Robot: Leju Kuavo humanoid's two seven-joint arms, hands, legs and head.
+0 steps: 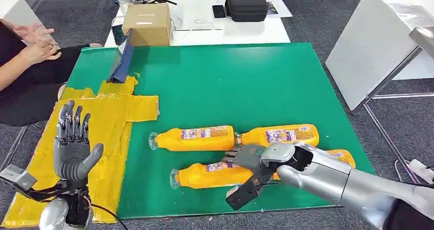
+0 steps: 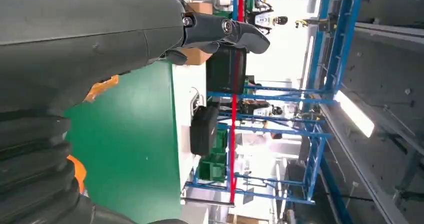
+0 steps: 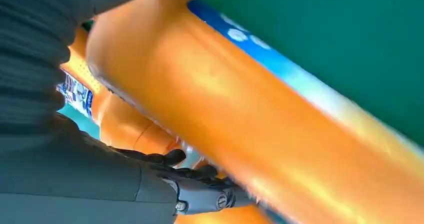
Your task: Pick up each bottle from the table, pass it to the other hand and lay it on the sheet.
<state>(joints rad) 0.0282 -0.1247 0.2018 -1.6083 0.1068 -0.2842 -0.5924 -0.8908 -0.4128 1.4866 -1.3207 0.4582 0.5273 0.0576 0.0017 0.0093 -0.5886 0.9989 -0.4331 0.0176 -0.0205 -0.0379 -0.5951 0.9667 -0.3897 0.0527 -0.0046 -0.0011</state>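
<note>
Several orange bottles lie on the green mat (image 1: 230, 81). The nearest bottle (image 1: 204, 174) (image 3: 250, 109) points its cap left. My right hand (image 1: 253, 171) (image 3: 100, 184) straddles its base end, thumb on the near side and fingers (image 3: 200, 196) on the far side, not closed round it. Two more bottles (image 1: 194, 138) (image 1: 279, 134) lie just behind, and another (image 1: 344, 156) peeks out past my right forearm. My left hand (image 1: 74, 143) (image 2: 100, 34) is raised upright over the yellow sheet (image 1: 107, 117), fingers spread, holding nothing.
A person (image 1: 25, 50) sits at the left edge, hands raised. A dark tablet (image 1: 122, 61) stands at the mat's far left corner. Behind it on a white table are a cardboard box (image 1: 147, 24), a phone (image 1: 219, 11) and a black case (image 1: 246, 3). Another white table (image 1: 378, 35) stands right.
</note>
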